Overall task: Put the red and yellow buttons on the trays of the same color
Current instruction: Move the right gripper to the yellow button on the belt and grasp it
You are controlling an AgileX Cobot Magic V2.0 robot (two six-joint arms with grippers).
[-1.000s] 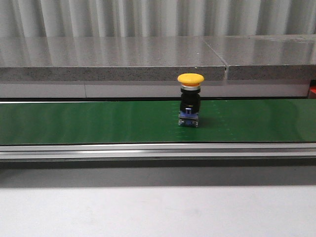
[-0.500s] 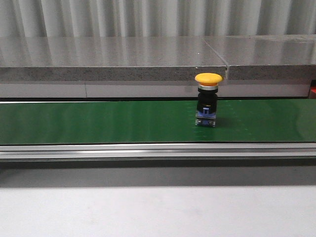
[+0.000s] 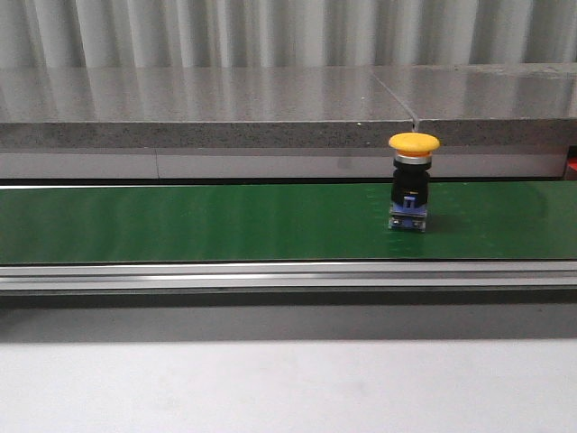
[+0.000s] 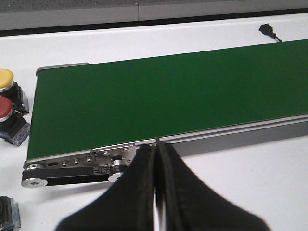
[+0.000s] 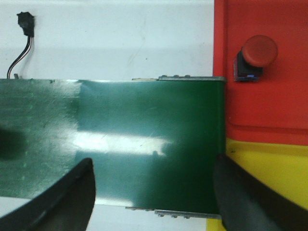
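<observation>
The front view looks low and level across the table, facing forward at the green conveyor belt (image 3: pixel 225 221) from its near side. The left wrist view looks down at a slant along the belt's left end. The right wrist view looks almost straight down, close over the belt's right end. All three views share the belt.

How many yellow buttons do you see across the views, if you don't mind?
2: one yellow button standing on the green belt, another beside the belt's end near a red button. Others may be hidden.
</observation>
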